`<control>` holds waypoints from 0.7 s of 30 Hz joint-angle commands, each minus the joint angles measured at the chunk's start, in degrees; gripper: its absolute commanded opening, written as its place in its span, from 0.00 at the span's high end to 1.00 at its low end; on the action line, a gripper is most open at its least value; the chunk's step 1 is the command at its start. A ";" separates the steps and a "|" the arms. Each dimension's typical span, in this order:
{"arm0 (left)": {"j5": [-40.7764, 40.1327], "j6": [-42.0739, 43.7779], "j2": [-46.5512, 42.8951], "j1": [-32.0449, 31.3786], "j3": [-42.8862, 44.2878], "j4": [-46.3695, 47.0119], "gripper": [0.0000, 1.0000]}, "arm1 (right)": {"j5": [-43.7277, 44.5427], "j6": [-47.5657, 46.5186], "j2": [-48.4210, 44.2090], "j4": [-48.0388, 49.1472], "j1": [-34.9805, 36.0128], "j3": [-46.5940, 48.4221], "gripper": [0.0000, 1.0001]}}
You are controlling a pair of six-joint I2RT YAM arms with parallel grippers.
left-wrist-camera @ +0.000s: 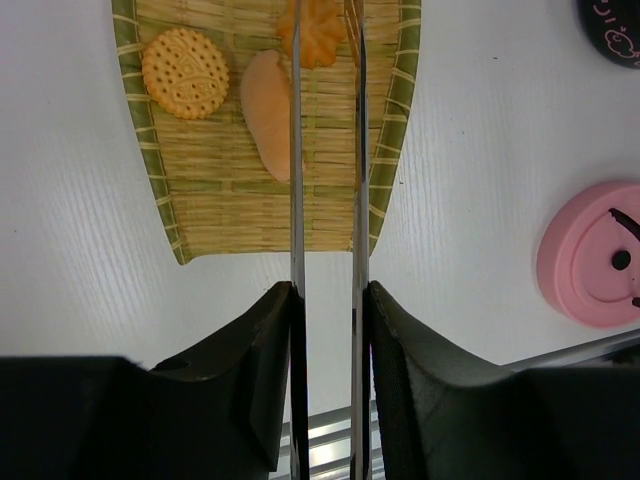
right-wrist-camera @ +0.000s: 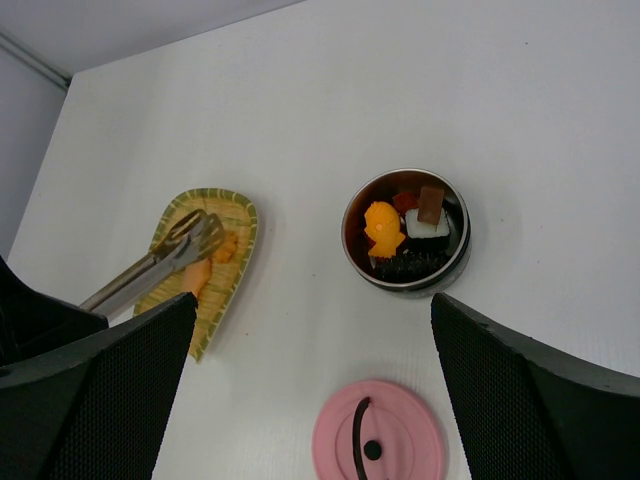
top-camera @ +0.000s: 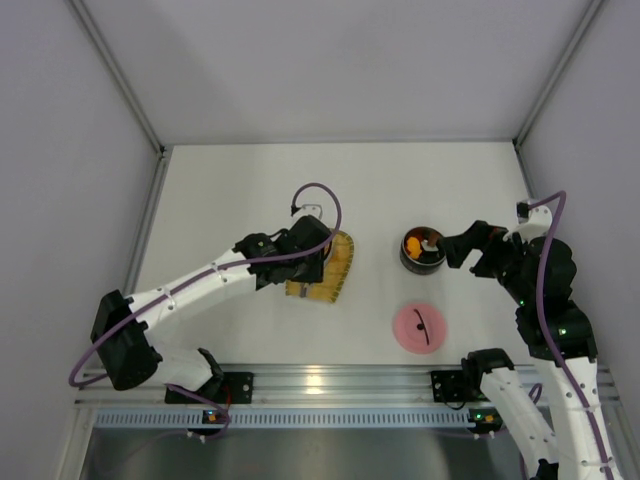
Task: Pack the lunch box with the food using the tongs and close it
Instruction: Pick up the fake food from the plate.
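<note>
Holds the tongs [left-wrist-camera: 297, 150] tight in the left gripper [left-wrist-camera: 328, 300], bottom middle of the frame. Squeezes their arms nearly together, tips over the tray [left-wrist-camera: 390, 150] by an orange bit [left-wrist-camera: 325, 25]; cannot tell if clamped on it. Spreads the right gripper [right-wrist-camera: 312, 305] wide above the pot [right-wrist-camera: 455, 262], right of center, with food [right-wrist-camera: 383, 228] inside. Shows the lid [right-wrist-camera: 380, 440] off, bottom middle.

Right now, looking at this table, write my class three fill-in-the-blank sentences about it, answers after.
The left gripper is shut on the long silvery metal ____. The flat round lid on the white table is coloured ____. The right gripper, near the small round steel lunch box, stands wide ____.
Missing words: tongs; pink; open.
</note>
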 commanded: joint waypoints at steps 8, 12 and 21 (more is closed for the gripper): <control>-1.79 -1.04 -0.98 0.17 0.31 -0.59 0.48 | -0.36 -0.03 0.33 1.17 -0.61 2.37 0.00; -0.82 -1.48 -1.59 0.17 -1.54 1.61 0.48 | -0.36 -0.03 0.33 1.17 -0.61 2.37 0.01; 0.94 -2.27 -0.01 0.17 -4.01 4.51 0.49 | -0.18 -0.11 -0.02 0.99 -0.61 2.02 0.01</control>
